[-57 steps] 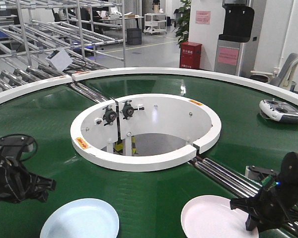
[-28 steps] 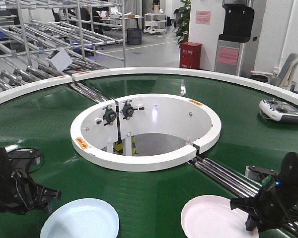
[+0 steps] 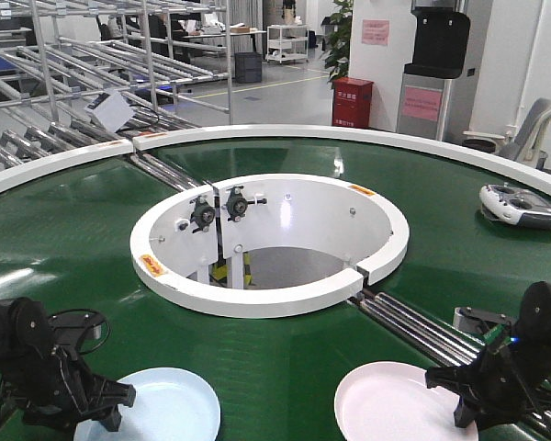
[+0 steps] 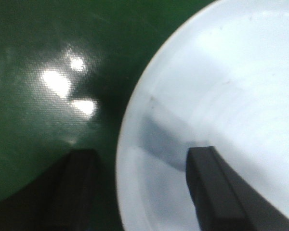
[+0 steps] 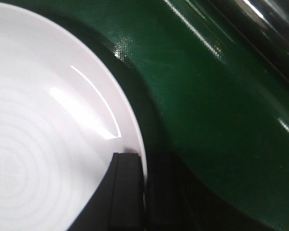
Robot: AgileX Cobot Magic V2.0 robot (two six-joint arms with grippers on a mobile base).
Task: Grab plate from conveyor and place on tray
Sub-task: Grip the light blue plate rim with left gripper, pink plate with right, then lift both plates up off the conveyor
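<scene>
Dark green conveyor surveyed: pale blue plate, pinkish plate and grey remote controller found lying on belt.

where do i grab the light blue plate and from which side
Take the light blue plate by its raised rim at the left edge, coming in low from the left. It lies flat on the conveyor, so only the rim offers a bite. The left gripper stands open astride that rim, one finger over the plate, one over the belt. The right gripper pinches the pink plate likewise.
</scene>
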